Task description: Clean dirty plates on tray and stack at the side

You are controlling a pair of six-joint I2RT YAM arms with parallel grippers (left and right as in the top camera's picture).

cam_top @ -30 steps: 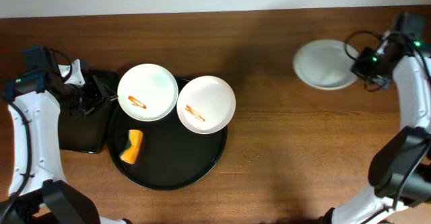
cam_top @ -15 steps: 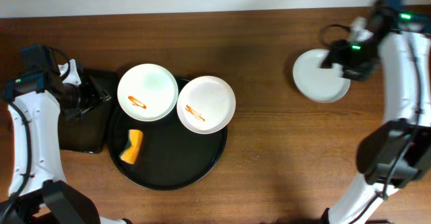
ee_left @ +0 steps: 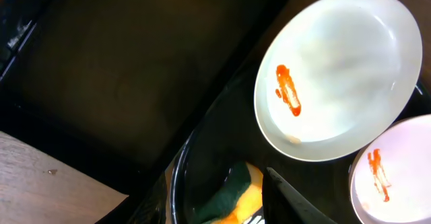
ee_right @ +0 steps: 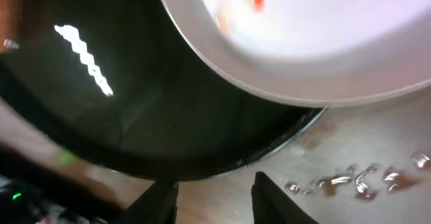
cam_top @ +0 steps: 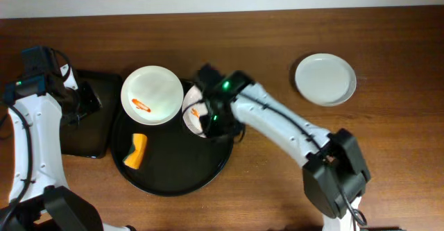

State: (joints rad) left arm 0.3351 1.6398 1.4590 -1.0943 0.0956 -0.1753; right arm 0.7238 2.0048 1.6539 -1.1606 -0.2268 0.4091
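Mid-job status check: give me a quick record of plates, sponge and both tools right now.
left smeared plate: on round tray
right smeared plate: on round tray
clean plate: on table, far right
sponge: on round tray, untouched
left tool: open, empty, over rectangular tray
right tool: open, empty, at right smeared plate's rim

In the overhead view we find the round tray (cam_top: 180,163) left of centre, low in the frame, and the rectangular tray (cam_top: 89,130) just beside it on the left. On the round tray's upper edge the left plate (cam_top: 152,94) overhangs the rim, the middle plate (cam_top: 189,120) lies just to its right, and the sponge (cam_top: 137,151) rests on the tray below the left plate. We place the far plate (cam_top: 325,79) on the tabletop (cam_top: 402,155) at the upper right, well apart from the others.
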